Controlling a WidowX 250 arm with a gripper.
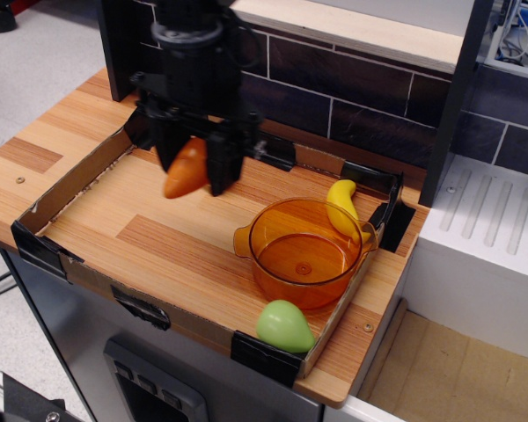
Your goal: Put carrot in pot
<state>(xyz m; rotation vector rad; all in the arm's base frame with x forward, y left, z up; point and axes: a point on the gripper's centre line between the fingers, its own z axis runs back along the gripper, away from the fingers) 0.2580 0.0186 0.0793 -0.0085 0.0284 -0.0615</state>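
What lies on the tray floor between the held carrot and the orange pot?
Nothing: in the observation.image view only bare wood-grain tray floor shows between the carrot, held in the gripper, and the orange pot.

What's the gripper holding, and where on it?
The carrot, pinched by the gripper across its upper part; the tapered lower end hangs free above the tray.

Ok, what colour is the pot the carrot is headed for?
Translucent orange: the pot shows it clearly in the observation.image view, the only view.
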